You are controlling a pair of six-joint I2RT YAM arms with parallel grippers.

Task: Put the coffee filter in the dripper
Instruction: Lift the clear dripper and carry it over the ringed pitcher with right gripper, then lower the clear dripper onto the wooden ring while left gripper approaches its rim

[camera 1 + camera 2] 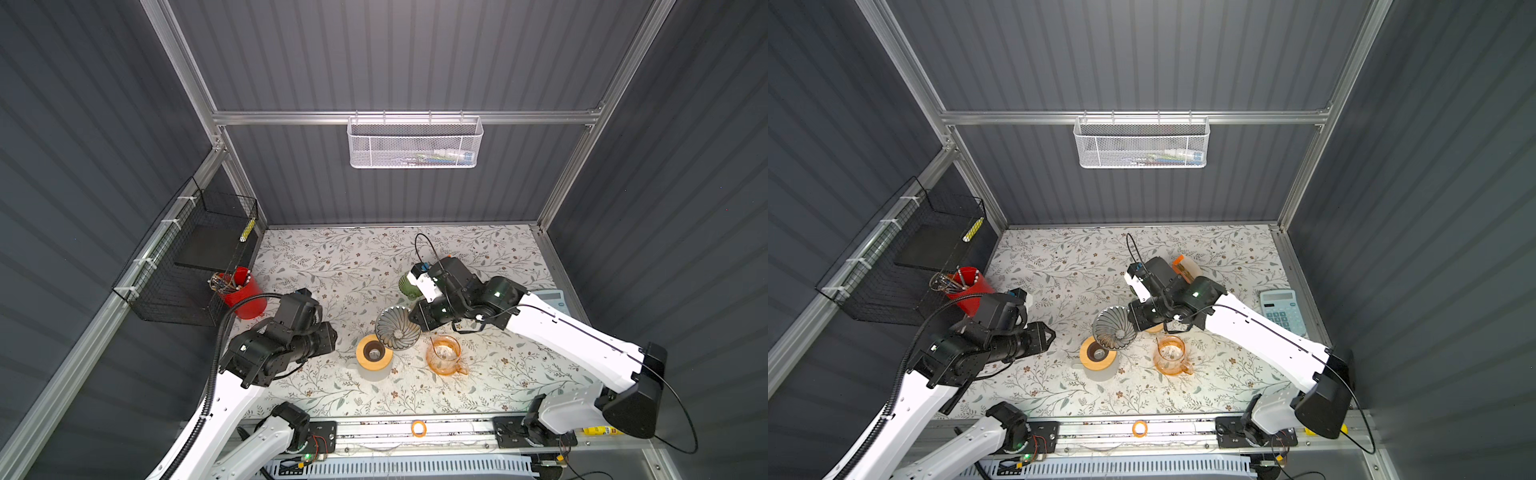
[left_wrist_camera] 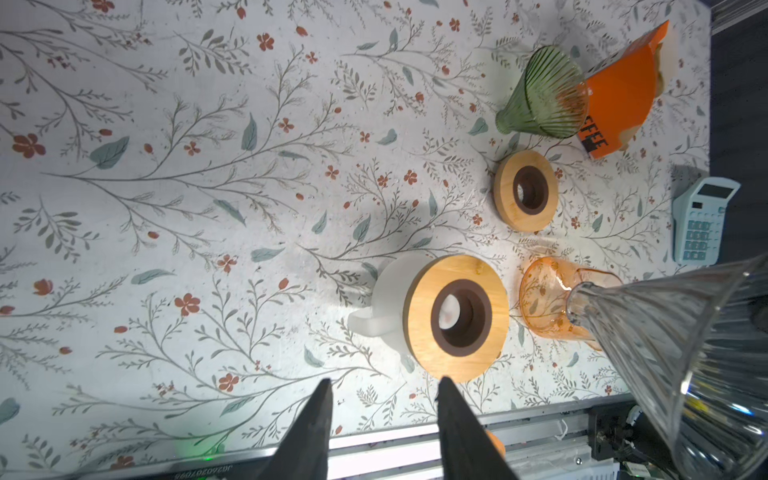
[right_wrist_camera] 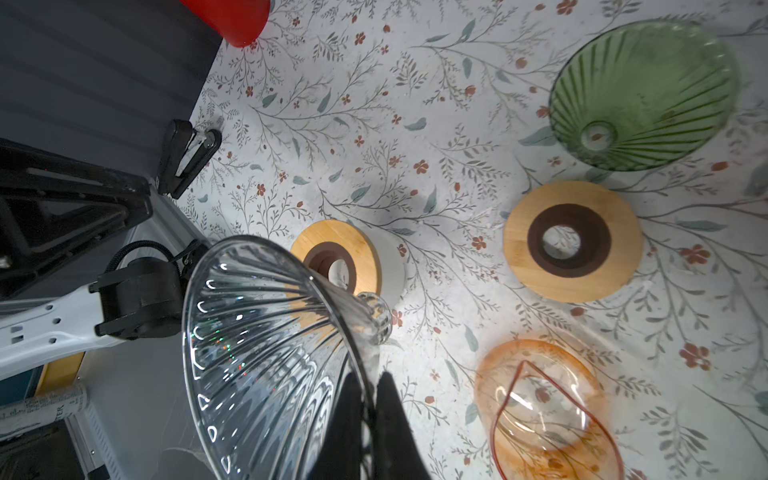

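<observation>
Grips the clear ribbed glass dripper (image 3: 257, 353) by its rim in the closed right hand (image 3: 370, 376), cone tilted, spout angled down beside the wood-ringed white mug (image 2: 390, 299). Orange coffee filter pack (image 2: 619, 91) far back on the desk (image 1: 332, 257) beside a green dripper (image 2: 544, 95); left hand (image 2: 384, 380) half open over bare desk by the mug.

The right hand (image 3: 368, 385) pinches the rim of the clear glass dripper (image 3: 257, 353). Its spout hangs close to the wood-collared mug (image 3: 316, 235).
</observation>
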